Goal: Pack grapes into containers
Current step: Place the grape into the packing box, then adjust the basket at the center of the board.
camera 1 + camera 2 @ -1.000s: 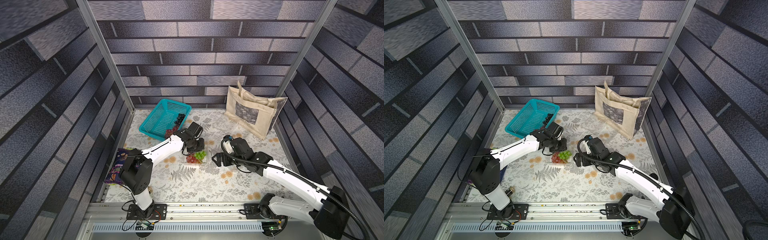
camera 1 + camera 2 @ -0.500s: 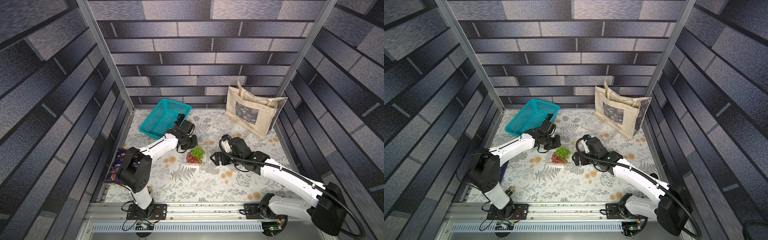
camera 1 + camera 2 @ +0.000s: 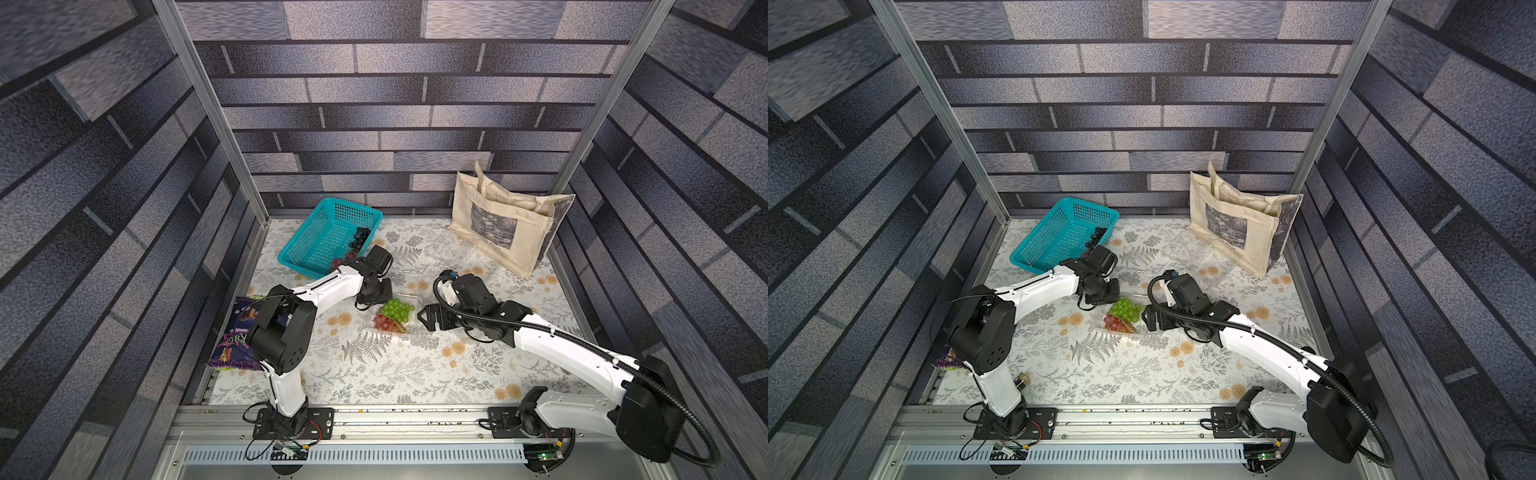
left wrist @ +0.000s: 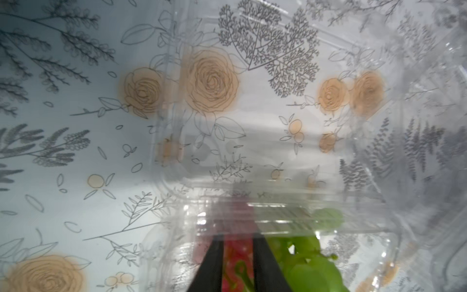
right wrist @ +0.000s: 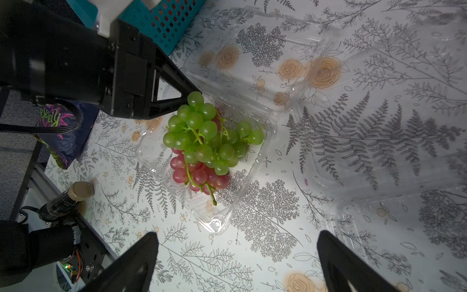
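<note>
Grapes sit in two spots on the floral-print tabletop (image 3: 374,374).

Far left edge: a purple snack packet (image 3: 233,338) lies beside the left arm's shoulder.

Back left: the teal perforated basket (image 3: 316,237). The black-purple bunch (image 3: 360,238) rests against its right wall. A dark red bunch (image 3: 337,262) sits at its near corner, partly hidden by the left arm.

Left gripper (image 3: 379,296) hangs just right of the basket, at the basket-side edge of the open clamshell container (image 5: 214,224). The jaws stand a little apart. In the left wrist view red and green fruit shows through the gap, and nothing is pinched between them. Their tips are just beside the topmost grape of the green bunch (image 5: 202,131); I cannot tell whether they touch it.

Centre: the container's tray holds the green bunch piled on top of the red bunch (image 5: 197,175). Its lid (image 5: 255,65) lies folded back flat on the basket side.

Right gripper (image 5: 237,233) hovers just right of the tray and points at it, jaws spread wide and holding nothing.

Further right, seen in the right wrist view: the second container (image 5: 394,151) and the third container (image 5: 366,227), both clear plastic, lie on the tabletop near each other. I cannot tell whether their lids are shut. In both top views they show only as faint glints.

Back right corner: the beige tote bag (image 3: 498,224) stands upright.
</note>
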Controlling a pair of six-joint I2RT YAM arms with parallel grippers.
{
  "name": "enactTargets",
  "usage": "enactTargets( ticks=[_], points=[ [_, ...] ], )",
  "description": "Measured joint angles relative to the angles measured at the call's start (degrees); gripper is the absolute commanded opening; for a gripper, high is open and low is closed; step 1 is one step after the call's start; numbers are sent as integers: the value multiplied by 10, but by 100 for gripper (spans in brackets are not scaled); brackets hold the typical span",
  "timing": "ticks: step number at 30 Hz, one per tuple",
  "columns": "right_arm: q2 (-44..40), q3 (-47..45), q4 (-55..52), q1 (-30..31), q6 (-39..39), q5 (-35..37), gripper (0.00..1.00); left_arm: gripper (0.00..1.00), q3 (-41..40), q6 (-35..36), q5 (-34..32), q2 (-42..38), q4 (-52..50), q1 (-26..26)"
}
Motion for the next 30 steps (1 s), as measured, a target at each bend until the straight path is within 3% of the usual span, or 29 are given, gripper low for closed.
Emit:
enactTargets(
  ticks=[4,15,23,30],
  points=[
    [11,0,2,0,3,0,100,59,6,10,-10,0,-17,0],
    [24,1,14,0,13,1,100,68,44,17,-15,-9,-25,0],
    [27,10,14,0,16,3,100,79,75,16,-14,-17,-26,1],
    [49,33,14,0,20,3,100,100,78,13,-15,-18,-25,17]
  ],
)
